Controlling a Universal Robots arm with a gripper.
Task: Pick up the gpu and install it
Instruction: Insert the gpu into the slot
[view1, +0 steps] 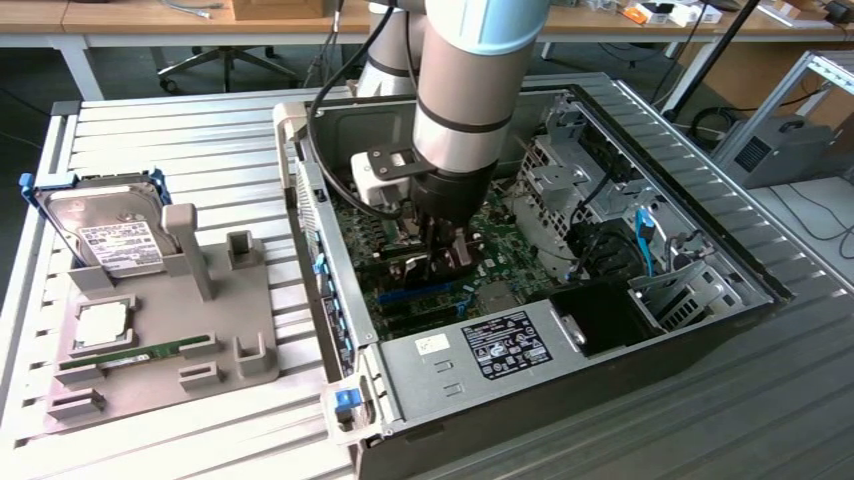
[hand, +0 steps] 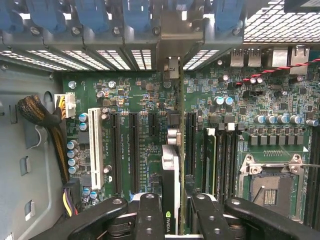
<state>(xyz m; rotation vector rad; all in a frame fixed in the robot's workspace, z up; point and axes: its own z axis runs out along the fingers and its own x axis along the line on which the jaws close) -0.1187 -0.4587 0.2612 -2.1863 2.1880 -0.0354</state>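
**Arm upright inside the case, gpu pinched on edge above the board**

The arm (view1: 467, 100) drops almost straight down into the open computer case (view1: 534, 425), its wrist vertical and the gripper (view1: 434, 258) low over the motherboard (hand: 140, 100). In the wrist view the two black fingers (hand: 150, 215) press on either face of the gpu (hand: 171, 170), which stands on its edge between them. The card runs along the black expansion slots, with the white slot (hand: 94, 147) well to one side and the CPU socket (hand: 272, 187) to the other. Its metal end points at the rear slot openings. Whether its edge sits in a slot I cannot tell. On the exterior view's left, the hard drive (view1: 114, 235) leans in the gray holder (view1: 200, 330).
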